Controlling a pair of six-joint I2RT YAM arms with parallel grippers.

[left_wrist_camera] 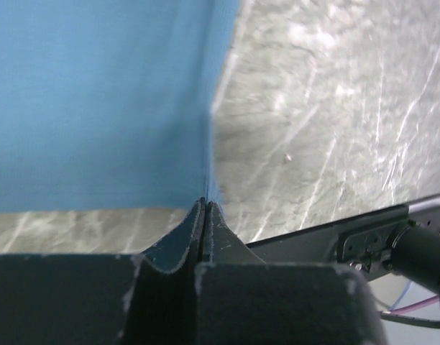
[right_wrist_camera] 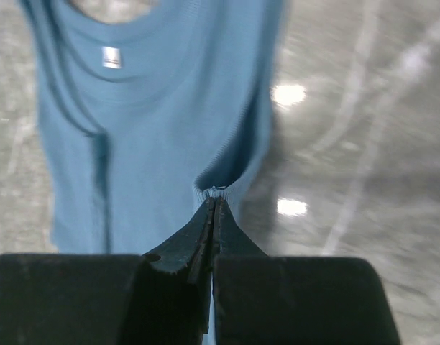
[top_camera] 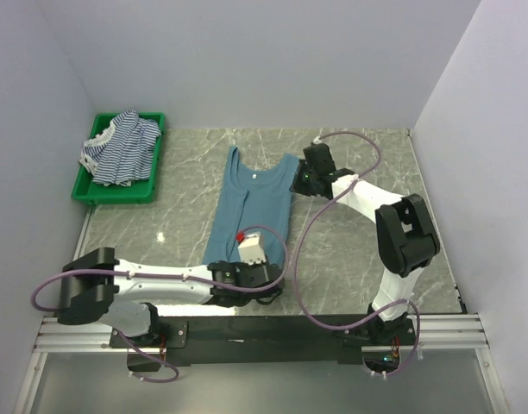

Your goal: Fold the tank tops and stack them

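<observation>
Mid-frame, the teal tank top is lying with its left side folded in; the left gripper is pinching its lower-right hem corner, fingers closed tight; the right gripper is likewise nipping its upper-right armhole edge.

I am in what looks like a robotics lab test cell: plain pale walls box in a marble-patterned table, aluminium rails run along its near edge where I am bolted down, purple cables looping loose.
</observation>
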